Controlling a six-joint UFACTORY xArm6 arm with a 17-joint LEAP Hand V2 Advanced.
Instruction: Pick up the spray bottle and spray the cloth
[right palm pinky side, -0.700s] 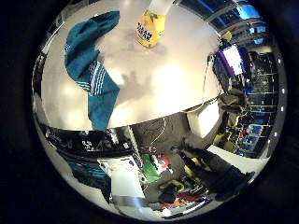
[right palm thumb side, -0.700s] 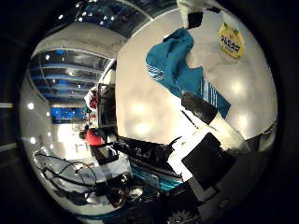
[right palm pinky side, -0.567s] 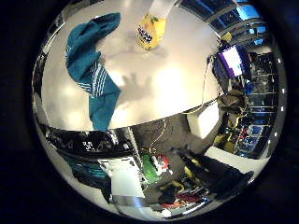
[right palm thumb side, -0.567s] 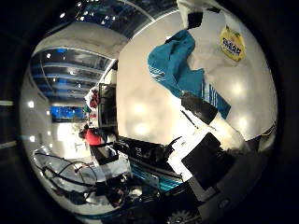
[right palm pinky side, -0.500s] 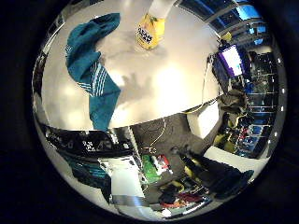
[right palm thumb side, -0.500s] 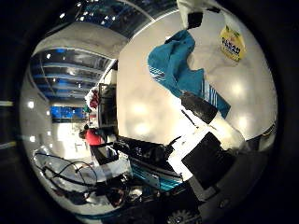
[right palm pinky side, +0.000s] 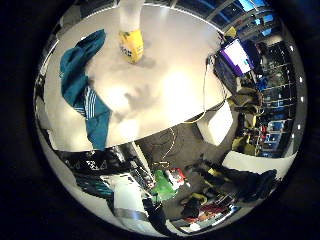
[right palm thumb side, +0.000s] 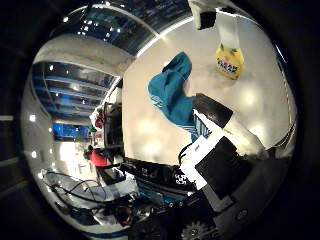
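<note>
on the white table (right palm pinky side: 180, 85) a teal cloth (right palm pinky side: 82, 95) lies crumpled and stretched out along one side, its white-striped part near the table's edge. the spray bottle (right palm pinky side: 131, 37) stands upright on the table just beside the cloth, apart from it, with a yellow lower body and a whitish neck above. the shadow of spread fingers falls on the bare tabletop between cloth and bottle, near neither. in the thumb-side view the hand (right palm thumb side: 222, 150) shows as white and black parts reaching across the cloth's lower end; one finger (right palm thumb side: 240, 132) runs out fairly straight over the table and holds nothing. the bottle sits well apart from that finger, out of its reach. past the table edge lies a dark floor with a monitor (right palm pinky side: 237, 56) glowing beside the table.
</note>
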